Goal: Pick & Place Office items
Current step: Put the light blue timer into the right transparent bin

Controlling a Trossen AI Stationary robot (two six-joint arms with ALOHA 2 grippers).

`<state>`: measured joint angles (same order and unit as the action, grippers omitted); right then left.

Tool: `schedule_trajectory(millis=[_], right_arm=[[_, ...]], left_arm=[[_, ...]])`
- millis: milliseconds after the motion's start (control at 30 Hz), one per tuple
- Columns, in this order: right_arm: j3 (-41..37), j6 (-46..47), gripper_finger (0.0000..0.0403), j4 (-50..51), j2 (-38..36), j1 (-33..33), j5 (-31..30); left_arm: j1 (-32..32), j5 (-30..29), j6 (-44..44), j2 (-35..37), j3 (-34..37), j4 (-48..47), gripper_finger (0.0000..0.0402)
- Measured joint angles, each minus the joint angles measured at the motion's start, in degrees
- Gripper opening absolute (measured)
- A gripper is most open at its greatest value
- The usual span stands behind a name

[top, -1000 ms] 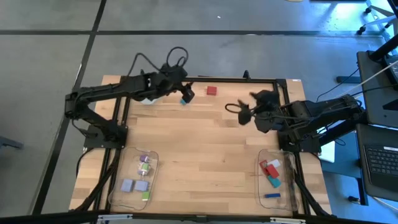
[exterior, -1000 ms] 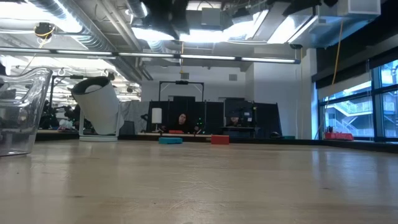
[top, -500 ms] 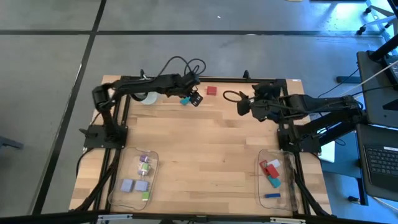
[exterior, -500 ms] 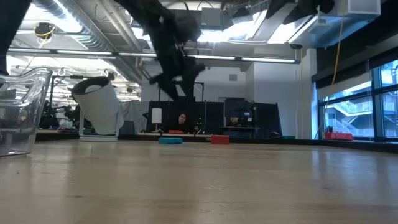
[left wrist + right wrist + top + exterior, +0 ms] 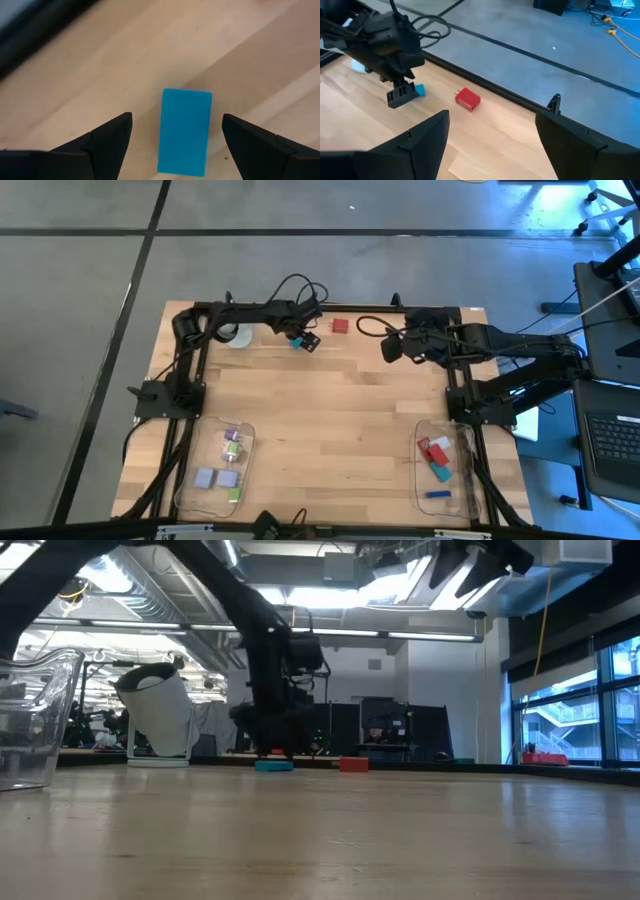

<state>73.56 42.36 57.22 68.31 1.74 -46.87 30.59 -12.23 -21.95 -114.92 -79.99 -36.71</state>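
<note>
Two pincers work near the table's (image 5: 330, 395) far edge: my left pincer (image 5: 300, 340) hangs wide open over the teal block (image 5: 185, 131), one finger on either side of it, gripping nothing. The block lies flat on the wood, a red block (image 5: 340, 326) near it. My right pincer (image 5: 392, 350) waits open and empty toward the far right corner.

A white round object (image 5: 237, 336) sits near the wooden table's (image 5: 330, 410) far edge.
</note>
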Motion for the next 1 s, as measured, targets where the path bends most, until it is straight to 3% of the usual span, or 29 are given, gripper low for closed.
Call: schedule_trajectory(millis=[167,333,467,733,1000], right_arm=[[0.0,-0.04,0.03,1.06,0.0,-0.24,-0.02],[0.0,-0.88,0.03,1.17,0.0,-0.24,-0.02],[0.0,-1.22,0.03,1.19,0.0,-0.24,-0.04],[0.0,-2.56,0.03,1.15,0.0,-0.24,-0.46],[0.0,-2.5,0.03,0.16,0.0,-0.26,-0.69]], left_arm=[[1.62,6.5,-0.35,-2.15,0.0,-0.04,0.0308],[2.63,9.14,-2.18,-2.9,-0.11,-0.33,0.0297],[3.06,10.01,-2.13,-2.9,-0.13,-1.27,0.0262],[2.76,7.26,-0.88,-2.96,-0.13,-1.58,0.0151],[2.08,10.85,-0.34,1.03,0.13,1.26,0.015]])
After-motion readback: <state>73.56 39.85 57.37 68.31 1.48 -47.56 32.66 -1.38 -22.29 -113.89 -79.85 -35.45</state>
